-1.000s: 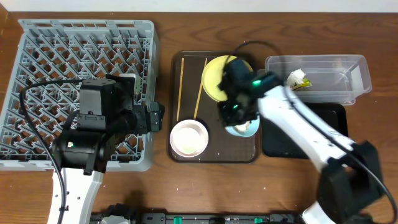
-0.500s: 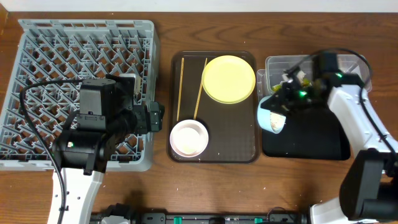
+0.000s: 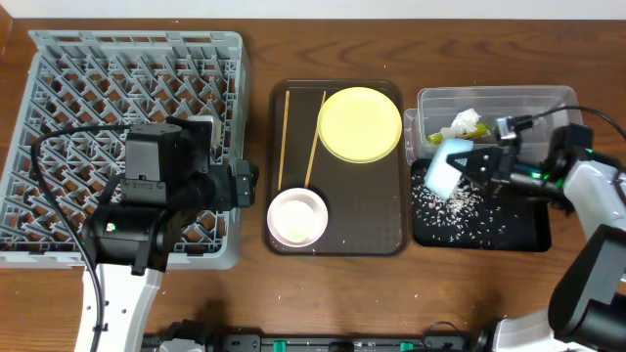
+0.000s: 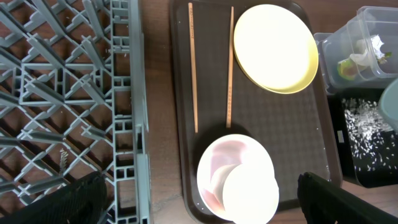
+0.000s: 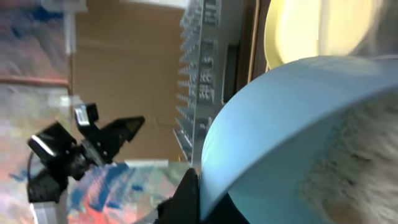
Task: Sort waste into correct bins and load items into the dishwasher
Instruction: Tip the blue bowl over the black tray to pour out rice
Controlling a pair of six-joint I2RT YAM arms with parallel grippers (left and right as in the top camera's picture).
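Frame right: my right gripper (image 3: 487,162) clamps the tilted light blue bowl (image 3: 445,168) above the black tray (image 3: 529,233) — left gripper (image 4: 202,190) jaws apart.

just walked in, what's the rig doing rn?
The right hand holds the light blue bowl tipped over the black tray, where rice scraps lie scattered. The left hand hangs open and empty beside the dish rack. The yellow plate, chopsticks and white bowl sit on the brown tray.
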